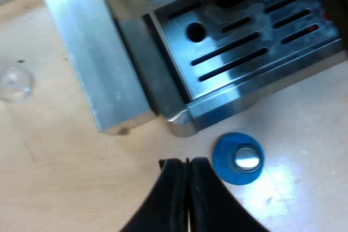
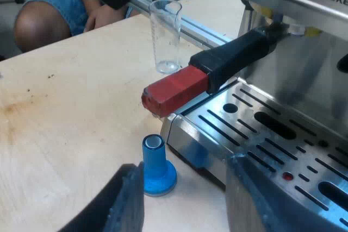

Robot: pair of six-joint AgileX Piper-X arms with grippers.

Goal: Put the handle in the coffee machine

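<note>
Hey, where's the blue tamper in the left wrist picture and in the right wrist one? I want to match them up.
Left wrist view: the blue tamper, seen from above, stands on the table beside the right pincer, off the drip tray corner.
Right wrist view: the blue tamper stands off that same corner, near the handle's red end.
Shared landmark: the slotted drip tray.

The handle (image 2: 217,69) juts from the machine (image 2: 304,4) over its drip tray (image 2: 261,129); the tamper (image 2: 156,169) stands on the worktop (image 2: 65,112) beside the tray's corner, the measuring glass (image 2: 166,36) farther off.
</note>
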